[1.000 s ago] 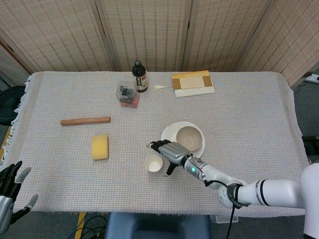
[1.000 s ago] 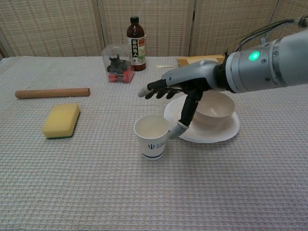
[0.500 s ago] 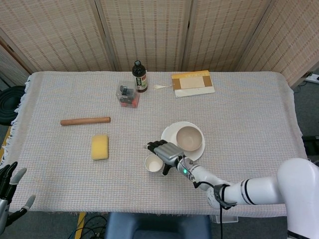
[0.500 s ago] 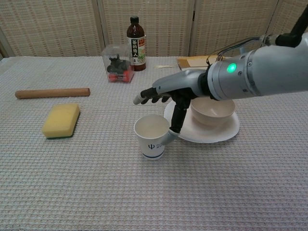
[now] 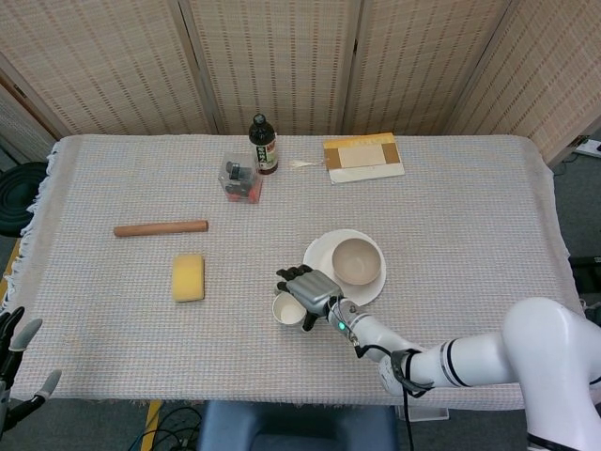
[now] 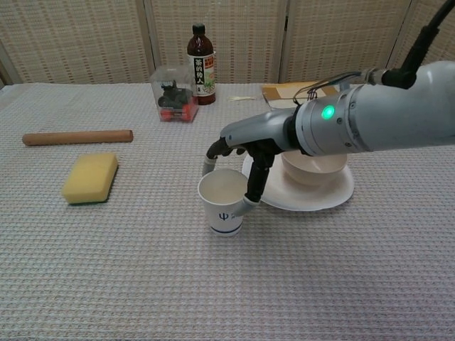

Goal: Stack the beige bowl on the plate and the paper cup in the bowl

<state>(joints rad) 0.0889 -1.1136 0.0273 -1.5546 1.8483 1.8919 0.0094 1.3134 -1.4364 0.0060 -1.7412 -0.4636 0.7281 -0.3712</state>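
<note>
The white paper cup point(image 6: 225, 212) point(image 5: 286, 309) stands upright on the tablecloth just left of the white plate point(image 6: 335, 195) point(image 5: 315, 251). The beige bowl point(image 6: 313, 168) point(image 5: 357, 260) sits on that plate. My right hand point(image 6: 245, 139) point(image 5: 311, 288) arches over the cup. Its fingers point(image 6: 209, 163) bend down onto the far rim and the thumb presses the cup's right side, so it grips the cup, which still rests on the table. My left hand point(image 5: 17, 365) hangs off the table's front left corner with fingers spread and nothing in it.
A yellow sponge point(image 5: 188, 277) and a wooden stick point(image 5: 161, 227) lie to the left. A dark bottle point(image 5: 263, 144), a clear box with a toy point(image 5: 238, 180) and a flat cardboard piece point(image 5: 362, 157) sit at the back.
My right hand's fingers, spread out above the cup before, have curled down onto its far rim, and the hand has shifted slightly left. The left hand stayed nearly still.
</note>
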